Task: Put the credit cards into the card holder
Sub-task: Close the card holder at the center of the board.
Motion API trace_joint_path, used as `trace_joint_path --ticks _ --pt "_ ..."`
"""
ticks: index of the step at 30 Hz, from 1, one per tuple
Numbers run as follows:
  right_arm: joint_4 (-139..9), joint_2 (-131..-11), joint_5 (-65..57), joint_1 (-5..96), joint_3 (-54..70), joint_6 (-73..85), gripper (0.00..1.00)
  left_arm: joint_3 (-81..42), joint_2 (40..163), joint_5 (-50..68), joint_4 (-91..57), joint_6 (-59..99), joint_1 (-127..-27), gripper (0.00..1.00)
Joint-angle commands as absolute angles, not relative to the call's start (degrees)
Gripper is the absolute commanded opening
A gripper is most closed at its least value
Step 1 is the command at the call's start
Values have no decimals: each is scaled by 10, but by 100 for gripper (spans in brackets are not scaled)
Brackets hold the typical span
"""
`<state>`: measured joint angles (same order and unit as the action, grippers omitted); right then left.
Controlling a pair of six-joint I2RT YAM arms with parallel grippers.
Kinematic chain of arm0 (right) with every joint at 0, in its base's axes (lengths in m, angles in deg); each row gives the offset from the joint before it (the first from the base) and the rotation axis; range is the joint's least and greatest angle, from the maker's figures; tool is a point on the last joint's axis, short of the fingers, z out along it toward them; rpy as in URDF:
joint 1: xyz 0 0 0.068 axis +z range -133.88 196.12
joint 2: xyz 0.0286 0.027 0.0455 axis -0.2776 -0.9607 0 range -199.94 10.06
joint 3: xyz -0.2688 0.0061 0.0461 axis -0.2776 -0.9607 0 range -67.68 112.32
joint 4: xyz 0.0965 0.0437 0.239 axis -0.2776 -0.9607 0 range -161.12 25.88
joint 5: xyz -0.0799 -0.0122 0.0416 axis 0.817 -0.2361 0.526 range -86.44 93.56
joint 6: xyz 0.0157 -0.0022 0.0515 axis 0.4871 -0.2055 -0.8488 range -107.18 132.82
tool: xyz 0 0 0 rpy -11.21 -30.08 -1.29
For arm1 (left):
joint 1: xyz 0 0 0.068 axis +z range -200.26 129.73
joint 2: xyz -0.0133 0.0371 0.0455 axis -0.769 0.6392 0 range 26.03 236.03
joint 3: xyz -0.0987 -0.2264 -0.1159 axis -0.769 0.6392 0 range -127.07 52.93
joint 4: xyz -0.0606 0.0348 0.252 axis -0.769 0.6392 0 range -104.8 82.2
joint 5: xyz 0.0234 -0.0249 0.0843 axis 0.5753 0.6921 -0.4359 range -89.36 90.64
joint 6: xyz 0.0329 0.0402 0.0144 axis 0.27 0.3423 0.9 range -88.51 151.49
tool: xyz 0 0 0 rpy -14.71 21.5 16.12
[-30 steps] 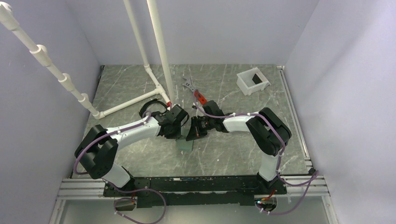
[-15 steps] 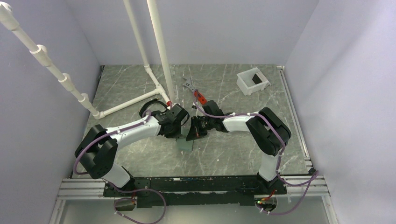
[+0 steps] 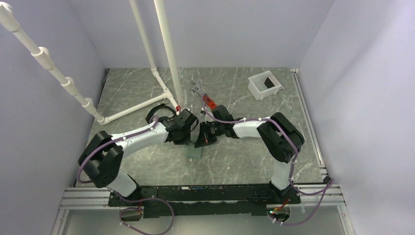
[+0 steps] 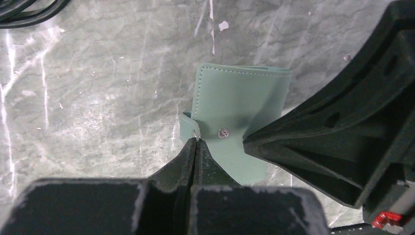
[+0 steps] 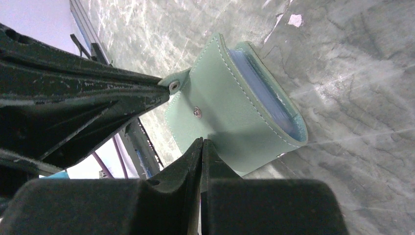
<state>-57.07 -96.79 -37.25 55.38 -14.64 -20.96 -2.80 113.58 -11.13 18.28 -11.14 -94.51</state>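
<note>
Card holder (image 3: pixel 194 152) lies on the bench (image 3: pixel 147 161), folded, with both arms' heads crowded over it.

Left jaws: fully closed, pinching the holder's small snap tab (image 5: pixel 174 85) at its edge.

Right jaws: closed tip to tip with nothing between them. The tips rest on the holder's mint face, just beside the snap stud (image 5: pixel 196 112).

Light blue card (image 5: pixel 264 90) sits inside the holder's fold, with one edge showing.

White tub (image 3: pixel 265 84) stands well beyond the holder, toward the far right corner. Red-handled tool (image 3: pixel 209 103) lies nearer, just behind the holder.
</note>
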Motion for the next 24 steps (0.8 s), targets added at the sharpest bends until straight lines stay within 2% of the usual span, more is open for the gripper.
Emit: trace_joint_path --ticks 1,17,24 --pt "-589 -993 -326 564 -137 -179 5 -4 1092 -72 120 -102 -946 0" --pt "-616 -994 -317 564 -118 -154 5 25 1089 1 63 -85 -936 0" --pt "-634 -990 -319 565 -102 -134 8 48 1088 38 28 -100 -914 0"
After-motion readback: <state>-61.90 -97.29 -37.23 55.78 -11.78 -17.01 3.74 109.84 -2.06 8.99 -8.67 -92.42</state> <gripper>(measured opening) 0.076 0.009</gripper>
